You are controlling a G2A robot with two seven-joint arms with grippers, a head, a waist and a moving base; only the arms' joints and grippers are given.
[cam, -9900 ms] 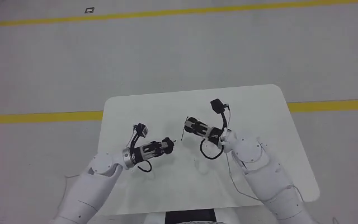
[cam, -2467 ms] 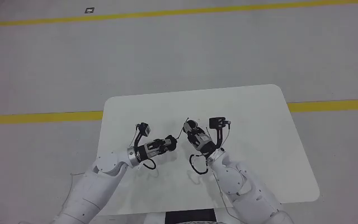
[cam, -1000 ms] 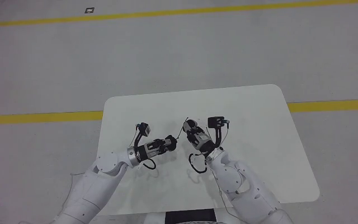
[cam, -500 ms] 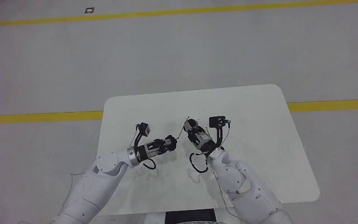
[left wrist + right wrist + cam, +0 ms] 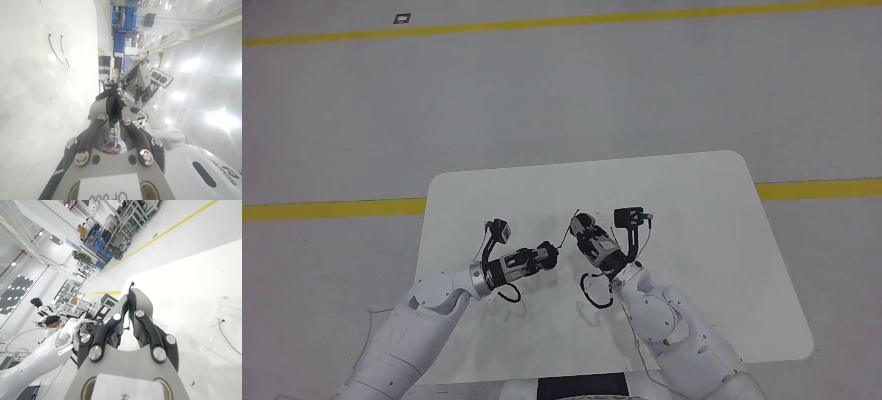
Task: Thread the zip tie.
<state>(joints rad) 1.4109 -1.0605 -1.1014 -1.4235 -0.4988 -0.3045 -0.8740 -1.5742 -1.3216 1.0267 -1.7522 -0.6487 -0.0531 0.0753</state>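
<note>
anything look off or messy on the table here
Nothing looks broken or spilled. The only stray bits are a few small dark specks on the table. The zip tie is pinched straight in the right gripper, and the spare ties lie flat on the clear plastic.

A large industrial robot lab: glossy white floor with yellow lines [image 5: 542,21], metal racks [image 5: 133,219], blue crates [image 5: 98,248], another white robot [image 5: 44,309] at benches.

Clear plastic bag [image 5: 226,313] lies on white table [image 5: 702,200].
</note>
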